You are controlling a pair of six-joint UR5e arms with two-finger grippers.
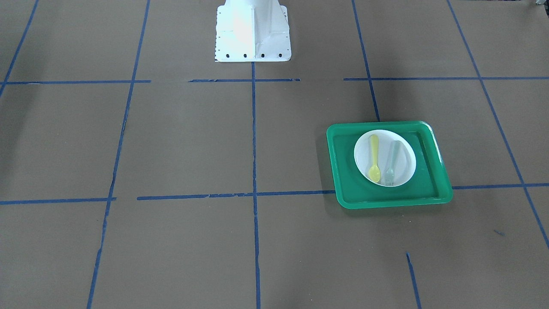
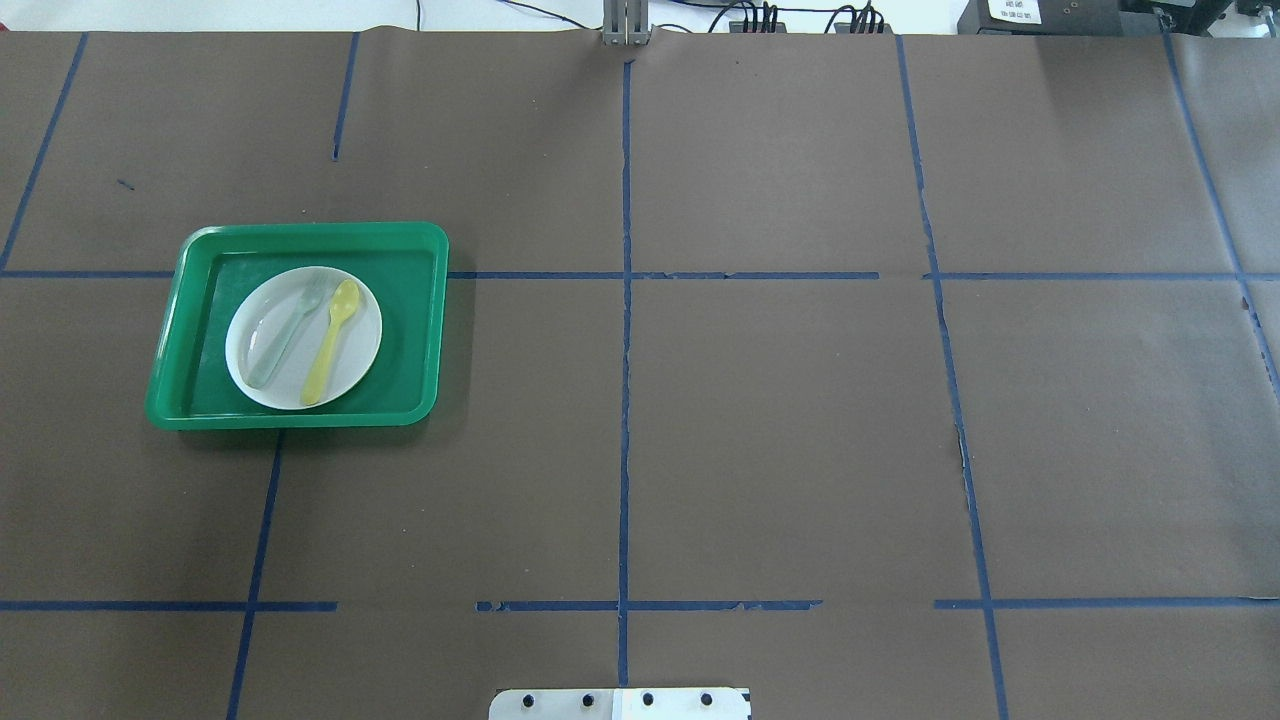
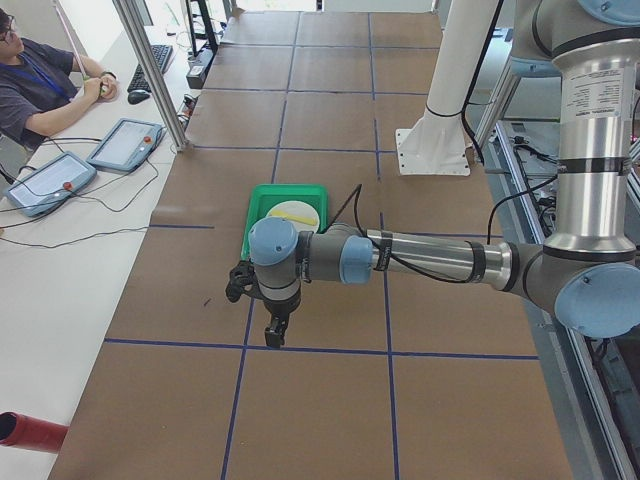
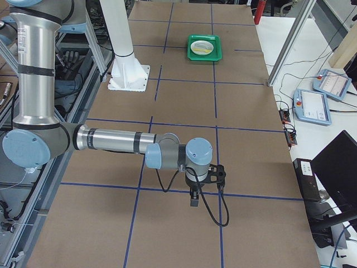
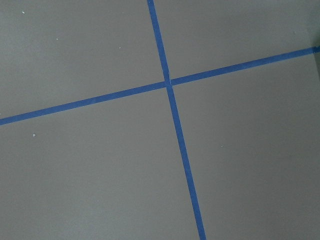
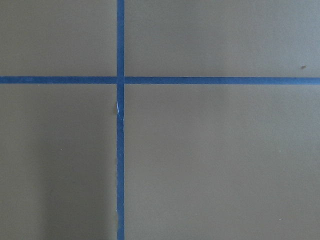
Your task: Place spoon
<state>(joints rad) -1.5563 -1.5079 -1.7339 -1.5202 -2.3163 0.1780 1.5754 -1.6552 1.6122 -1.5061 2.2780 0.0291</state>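
Note:
The pale yellow spoon (image 1: 375,159) lies on a white plate (image 1: 406,165) inside a green tray (image 1: 429,191), beside a pale grey-green fork (image 1: 391,161). In the overhead view the spoon (image 2: 330,342) lies right of the fork (image 2: 285,335) on the plate (image 2: 362,345), in the tray (image 2: 412,300) at the table's left. The left gripper (image 3: 275,335) hangs above the table, nearer that camera than the tray (image 3: 262,200). The right gripper (image 4: 193,201) hangs far from the tray (image 4: 204,54). I cannot tell whether either is open or shut. Both wrist views show only table.
Brown paper with a grid of blue tape lines (image 2: 625,400) covers the table. The white robot base (image 1: 253,32) stands at the robot's edge. An operator (image 3: 40,85) sits at a side desk with tablets (image 3: 125,145).

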